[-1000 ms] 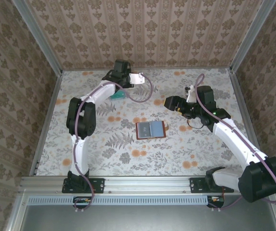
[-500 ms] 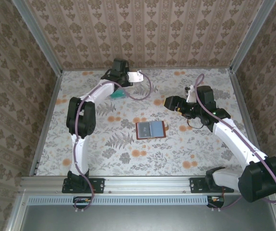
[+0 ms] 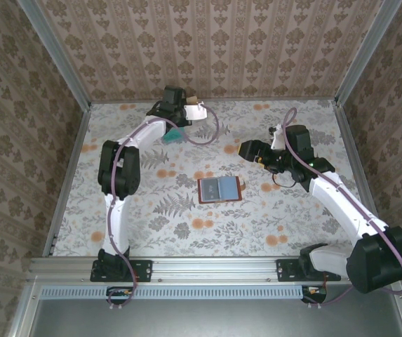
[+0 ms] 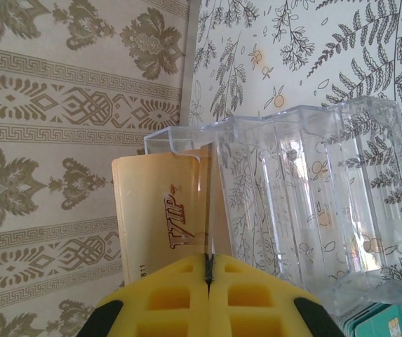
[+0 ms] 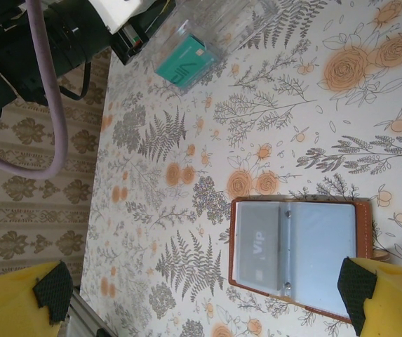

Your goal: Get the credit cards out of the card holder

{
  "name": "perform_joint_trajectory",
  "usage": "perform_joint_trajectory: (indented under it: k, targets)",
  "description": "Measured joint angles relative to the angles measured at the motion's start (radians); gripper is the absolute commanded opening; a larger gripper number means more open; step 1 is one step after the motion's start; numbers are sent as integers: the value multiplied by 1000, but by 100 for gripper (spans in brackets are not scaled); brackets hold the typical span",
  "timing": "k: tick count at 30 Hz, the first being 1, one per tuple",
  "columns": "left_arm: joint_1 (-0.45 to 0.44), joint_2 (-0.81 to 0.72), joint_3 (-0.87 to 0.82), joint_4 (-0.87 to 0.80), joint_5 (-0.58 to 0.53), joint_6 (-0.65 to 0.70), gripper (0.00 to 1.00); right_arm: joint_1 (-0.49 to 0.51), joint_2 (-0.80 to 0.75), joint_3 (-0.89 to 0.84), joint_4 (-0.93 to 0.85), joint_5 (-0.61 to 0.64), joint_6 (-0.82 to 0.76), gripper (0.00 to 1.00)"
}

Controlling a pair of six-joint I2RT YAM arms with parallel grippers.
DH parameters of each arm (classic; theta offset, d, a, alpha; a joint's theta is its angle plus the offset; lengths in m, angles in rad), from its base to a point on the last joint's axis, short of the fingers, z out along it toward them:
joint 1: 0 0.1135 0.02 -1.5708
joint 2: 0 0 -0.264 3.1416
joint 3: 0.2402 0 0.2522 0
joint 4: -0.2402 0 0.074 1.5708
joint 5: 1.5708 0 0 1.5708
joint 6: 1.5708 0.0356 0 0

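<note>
Card holder (image 3: pixel 219 189) well apart from walls (image 3: pixel 215 49)

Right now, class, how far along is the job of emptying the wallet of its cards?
Done: the teal card lies out by the clear tray. In hand: the left gripper is shut on the tan card at that tray. Left: one card marked Vip sits in a pocket of the open wallet, with the right gripper open nearby.
</note>
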Motion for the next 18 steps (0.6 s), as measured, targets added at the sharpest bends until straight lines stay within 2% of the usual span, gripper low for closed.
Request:
perform_joint_trajectory:
  k: [8,18]
  targets:
    - [0,3,13,0,0,-32,0,0,0,0,0,-2,1,100]
    - [1,-16,50,-52,27,-189,0,4,5,2,5,8,-9,99]
